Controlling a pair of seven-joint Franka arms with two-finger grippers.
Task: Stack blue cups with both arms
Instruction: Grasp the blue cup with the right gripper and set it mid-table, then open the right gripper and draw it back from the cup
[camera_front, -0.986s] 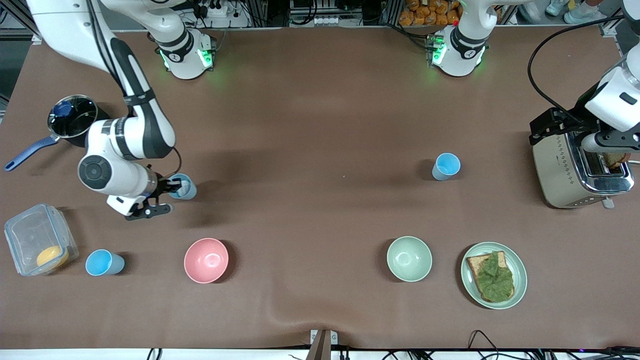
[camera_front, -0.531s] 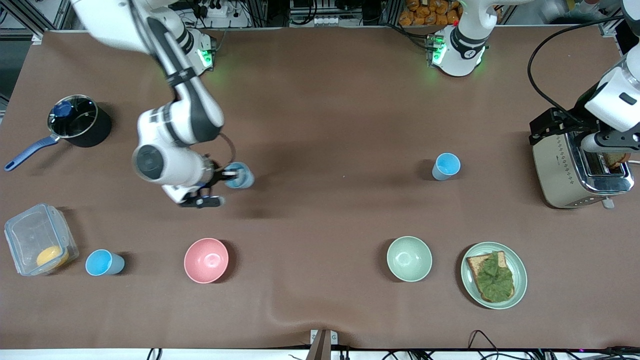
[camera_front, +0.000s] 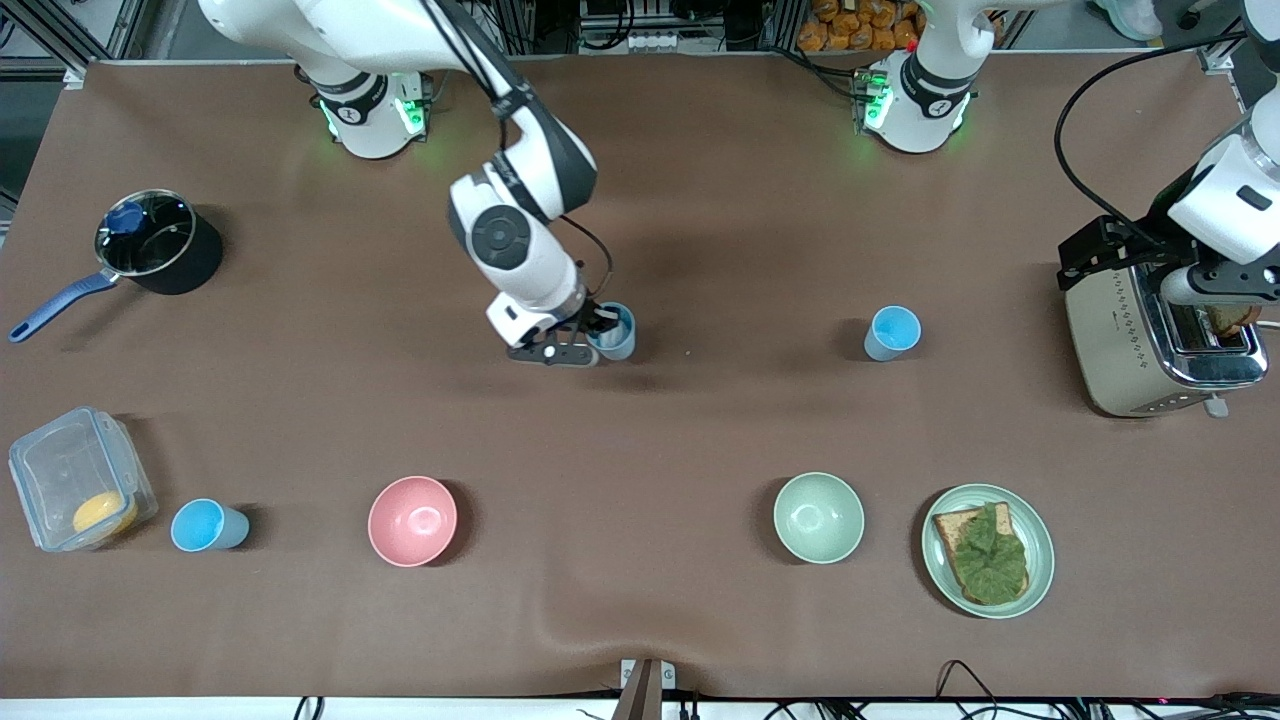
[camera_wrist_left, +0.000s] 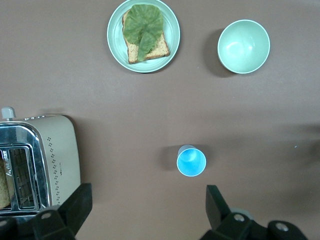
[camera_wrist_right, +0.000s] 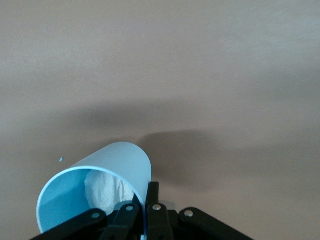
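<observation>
- The right gripper is hanging over the middle of the brown surface, its jaws clamped together on the rim of a blue cup, 1 finger inside and 1 outside.
- In the right wrist view this held cup is tilting, with a white patch showing inside; it is probably lifted off the surface, though its base is hard to make out.
- A 2nd blue cup is standing upright on the surface toward the left arm's end, well apart from the held one; the left wrist view is showing it open-mouthed from above.
- A 3rd blue cup is standing near the front edge toward the right arm's end, between a clear lidded container and the pink bowl.
- The left gripper is waiting above the toaster, its jaws standing wide apart and gripping nothing.
- The pale green bowl is sitting beside a green plate carrying toast with a lettuce leaf.
- A black saucepan with a blue handle is resting near the right arm's end, farther from the front camera than the container.
</observation>
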